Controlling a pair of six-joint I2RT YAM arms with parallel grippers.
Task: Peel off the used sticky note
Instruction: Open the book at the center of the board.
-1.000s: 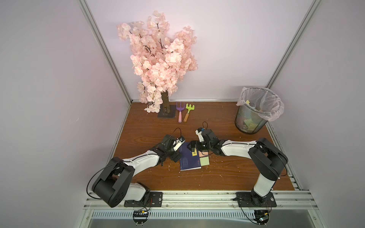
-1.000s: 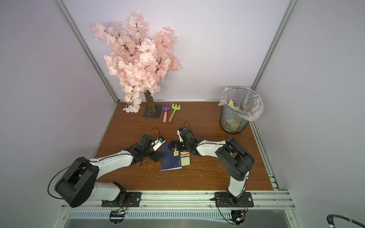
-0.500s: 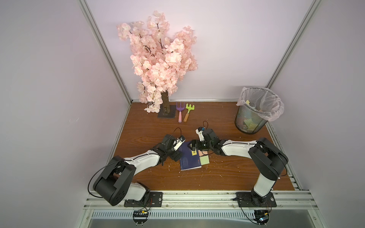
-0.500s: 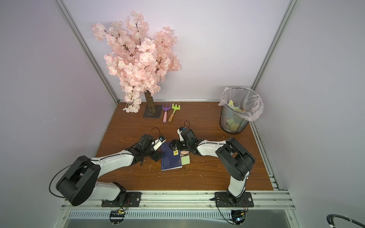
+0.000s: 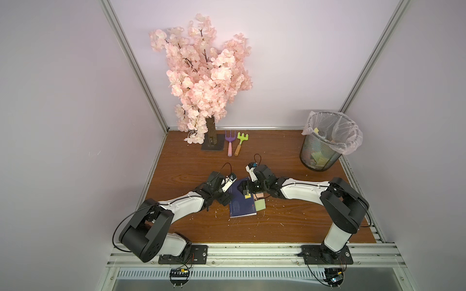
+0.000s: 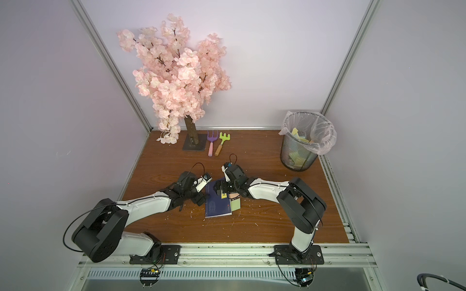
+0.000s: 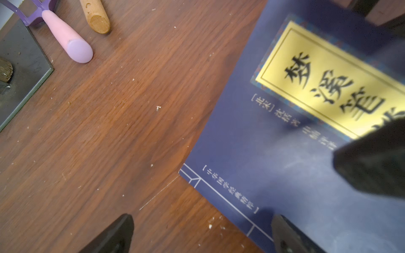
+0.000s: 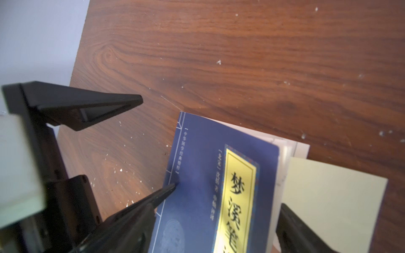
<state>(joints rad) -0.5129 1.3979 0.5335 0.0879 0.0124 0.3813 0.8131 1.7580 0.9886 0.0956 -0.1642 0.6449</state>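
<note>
**Sticky note juts from the book, both grippers spread over it**

The pale green sticky note (image 5: pixel 260 204) juts from the page edge of a dark blue book (image 5: pixel 240 207), the side away from its spine. Its free part lies flat over the wood. In the right wrist view the note (image 8: pixel 333 197) overlaps the white pages beside the cover, but which leaf it is stuck to cannot be told. The book lies cover up, showing a yellow title label, between the middle of the table (image 5: pixel 290 223) and the edge where the arms are mounted.

The right gripper (image 5: pixel 246 189) hangs over the far end of the book, jaws apart with nothing between them. One of its fingers (image 8: pixel 302 232) shows just beside the note's edge; whether it touches cannot be told. The left gripper (image 7: pixel 202 235) is spread wide at the spine side and holds nothing, with one finger over bare wood and the other over the cover.

A wire bin (image 5: pixel 320 156) lined with clear plastic, paper scraps inside, stands at the far right corner. Along the far edge toward the left corner stands a pink blossom tree (image 5: pixel 204 75) on a dark base plate. A purple toy fork (image 5: pixel 230 142) and a green toy rake (image 5: pixel 241 142) lie just beside it. White flecks dot the wood.
</note>
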